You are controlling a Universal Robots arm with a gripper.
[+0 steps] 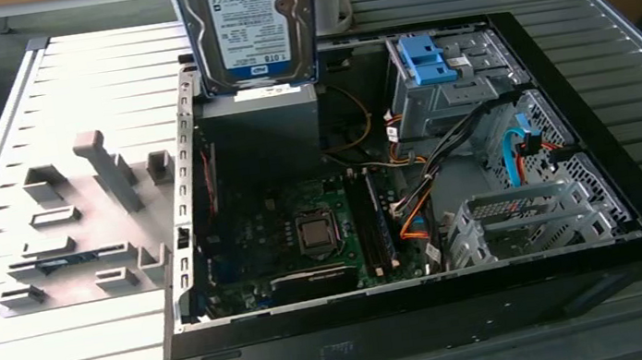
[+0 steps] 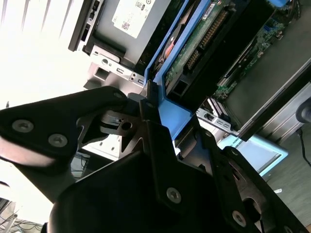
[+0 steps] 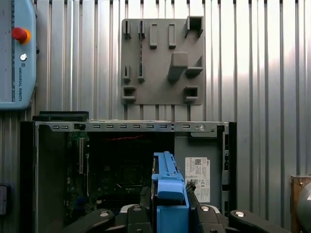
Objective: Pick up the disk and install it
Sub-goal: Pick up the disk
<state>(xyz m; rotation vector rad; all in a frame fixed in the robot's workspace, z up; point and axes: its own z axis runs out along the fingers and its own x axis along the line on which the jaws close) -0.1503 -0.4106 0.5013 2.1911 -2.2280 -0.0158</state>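
One disk (image 1: 248, 22) in the exterior view, upright, label toward the camera, held high above the open computer case (image 1: 438, 309) and just over the dark grey box (image 1: 265, 127) inside it. Toward the exterior view's right, a blue latch piece (image 1: 427, 59), well apart from the disk. Beside the case, on the exterior view's left, a grey fixture plate (image 1: 81, 244) on the slatted table (image 1: 600, 32).

In the second wrist view, the black gripper (image 2: 150, 104) clamped on the disk's blue rail, probably pinching from both edges, with the green circuit board side showing.

In the first wrist view, the blue rail between the fingers (image 3: 204, 213), over the case interior.
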